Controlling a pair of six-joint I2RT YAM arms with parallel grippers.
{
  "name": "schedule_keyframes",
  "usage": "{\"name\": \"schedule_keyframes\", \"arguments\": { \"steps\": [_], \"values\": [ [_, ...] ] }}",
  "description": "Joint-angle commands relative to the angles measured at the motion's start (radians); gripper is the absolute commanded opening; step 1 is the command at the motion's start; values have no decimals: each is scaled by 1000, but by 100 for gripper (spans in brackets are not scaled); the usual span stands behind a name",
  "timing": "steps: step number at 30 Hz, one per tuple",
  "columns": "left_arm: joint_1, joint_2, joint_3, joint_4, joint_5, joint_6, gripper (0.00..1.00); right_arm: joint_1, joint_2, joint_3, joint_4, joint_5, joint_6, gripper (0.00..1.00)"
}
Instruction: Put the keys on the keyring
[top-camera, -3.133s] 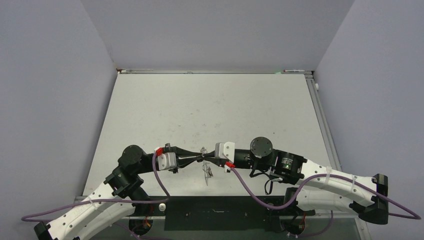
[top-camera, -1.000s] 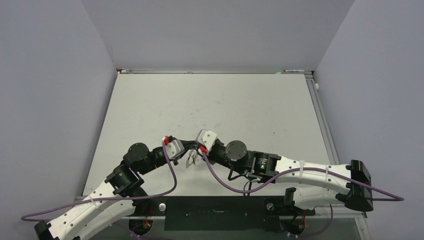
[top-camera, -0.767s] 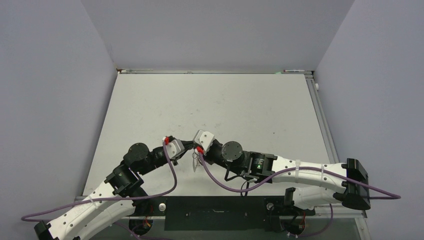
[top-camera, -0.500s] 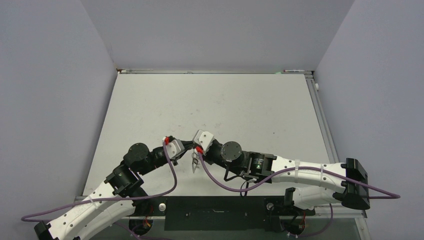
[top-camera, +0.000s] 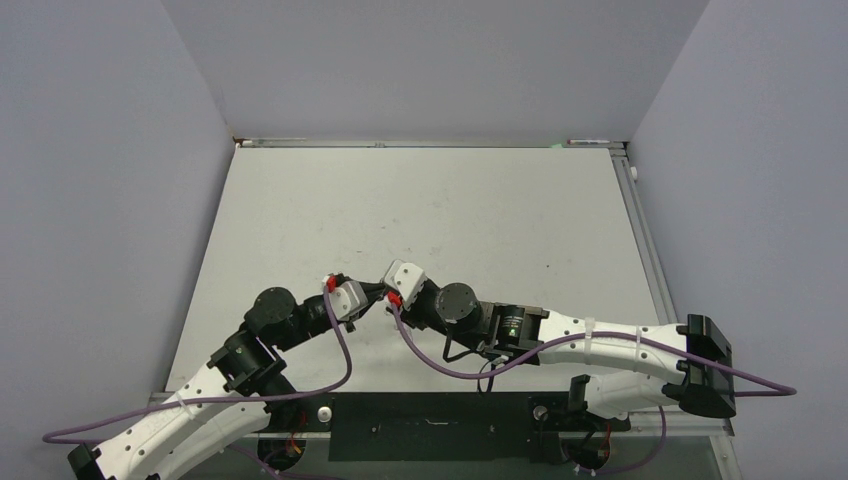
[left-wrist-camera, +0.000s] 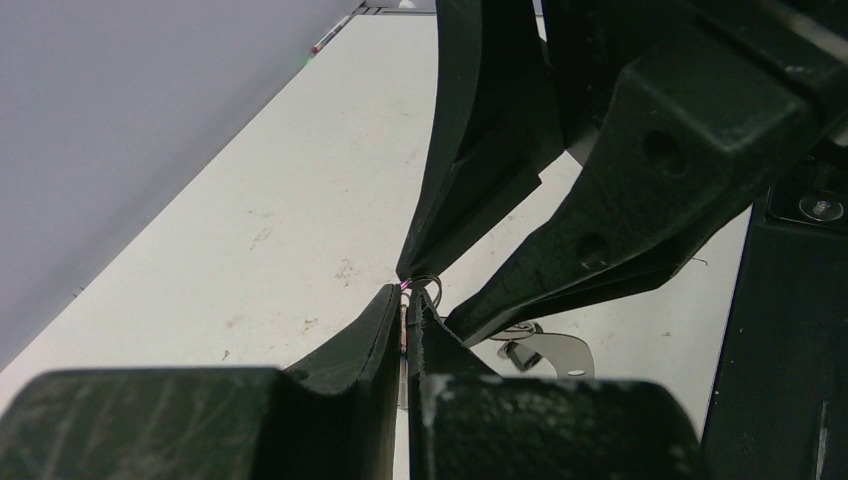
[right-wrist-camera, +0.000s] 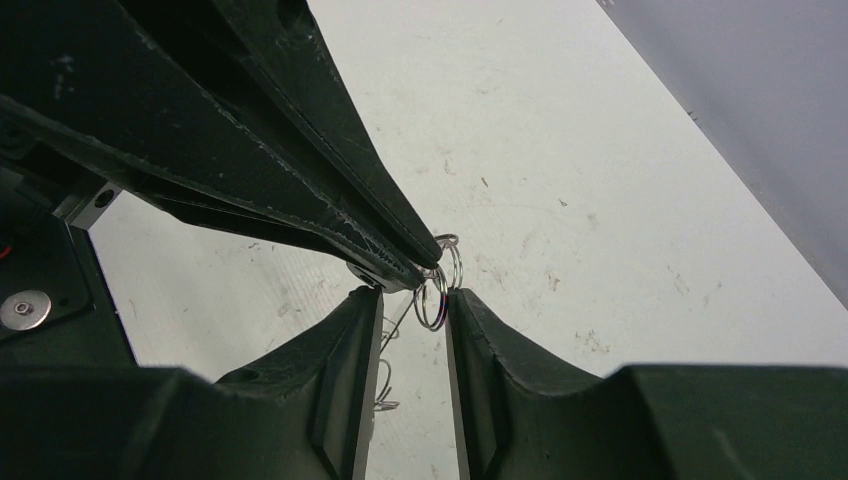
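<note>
My left gripper (top-camera: 368, 292) and right gripper (top-camera: 383, 297) meet tip to tip above the near middle of the table. In the left wrist view the left gripper (left-wrist-camera: 405, 300) is shut on a thin silvery strip of the keyring (left-wrist-camera: 404, 330). In the right wrist view the right gripper (right-wrist-camera: 413, 295) is open, with small wire loops (right-wrist-camera: 440, 282) between its tips, touching the right finger. Thin hoop wire (right-wrist-camera: 385, 348) hangs below. A small silver blade with a dark head, seemingly a key (left-wrist-camera: 552, 352), shows under the right gripper's finger (left-wrist-camera: 600, 230).
The white table (top-camera: 430, 210) has grey walls on three sides and a raised rail (top-camera: 640, 230) along its right edge. Purple cables (top-camera: 345, 350) loop from both wrists near the front edge.
</note>
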Motion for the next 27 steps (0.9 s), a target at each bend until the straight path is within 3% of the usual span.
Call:
{"name": "schedule_keyframes", "arguments": {
  "steps": [1,9,23,27],
  "values": [
    [0,-11,54,89,14,3,0,9,4,39,6,16,14,27],
    [0,-11,53,90,19,3,0,8,-14,34,17,4,-3,6],
    [6,-10,46,109,101,-7,0,8,-147,8,3,-77,-115,5],
    [7,-8,40,121,142,-10,8,9,-194,-1,-18,-123,-139,5]
  ]
}}
